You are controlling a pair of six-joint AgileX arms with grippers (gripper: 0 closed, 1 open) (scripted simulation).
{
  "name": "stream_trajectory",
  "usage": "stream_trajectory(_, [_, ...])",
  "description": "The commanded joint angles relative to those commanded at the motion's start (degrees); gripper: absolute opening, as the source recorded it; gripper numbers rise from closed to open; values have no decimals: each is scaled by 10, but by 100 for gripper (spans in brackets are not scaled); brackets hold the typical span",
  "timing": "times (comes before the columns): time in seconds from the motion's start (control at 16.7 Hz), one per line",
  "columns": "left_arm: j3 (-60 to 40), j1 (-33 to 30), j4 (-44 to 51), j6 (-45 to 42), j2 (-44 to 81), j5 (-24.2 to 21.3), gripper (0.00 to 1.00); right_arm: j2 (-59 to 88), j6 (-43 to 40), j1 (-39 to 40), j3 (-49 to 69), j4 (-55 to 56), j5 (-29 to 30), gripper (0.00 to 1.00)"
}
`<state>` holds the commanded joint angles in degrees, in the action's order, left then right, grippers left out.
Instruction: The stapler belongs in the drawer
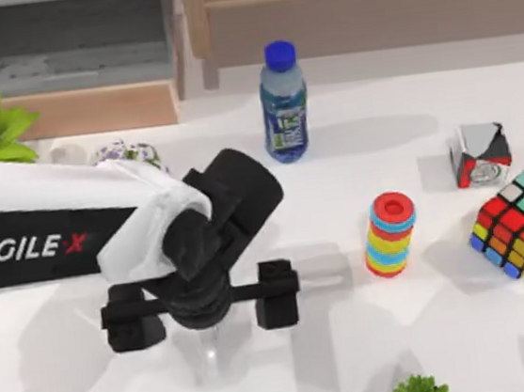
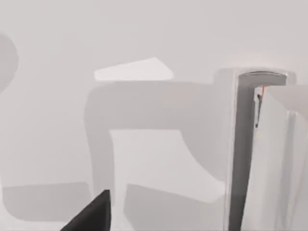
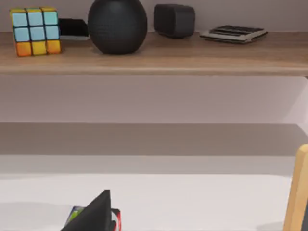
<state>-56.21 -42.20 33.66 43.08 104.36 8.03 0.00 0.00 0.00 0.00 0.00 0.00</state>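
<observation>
Left gripper [image 1: 204,309]: seen from above, held low over the front-left of the table [image 1: 468,343], fingers spread wide, nothing grasped.
Stapler [image 1: 207,355]: laid flat on the table directly beneath that gripper, untouched.
Drawer [image 1: 91,111]: pulled open at the back left, well apart from the stapler.
Left wrist view: the stapler [image 2: 272,163] was shown lying on the table beside a dark fingertip [image 2: 91,216].
Right wrist view: a wooden shelf [image 3: 154,60] was faced by the right arm; its grip could not be told.

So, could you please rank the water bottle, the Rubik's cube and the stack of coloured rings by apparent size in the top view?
1. Water bottle, the longest.
2. Rubik's cube and stack of coloured rings: the cube looks larger, so I would rank it ahead of the stack.
</observation>
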Motion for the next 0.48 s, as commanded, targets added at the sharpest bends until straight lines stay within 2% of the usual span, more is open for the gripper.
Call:
stream_trajectory(0.18, [0, 0, 0, 0, 0, 0, 100, 0, 0, 0, 0, 0, 0, 100])
stream_trajectory(0.48, [0, 0, 0, 0, 0, 0, 62, 0, 0, 0, 0, 0, 0, 100])
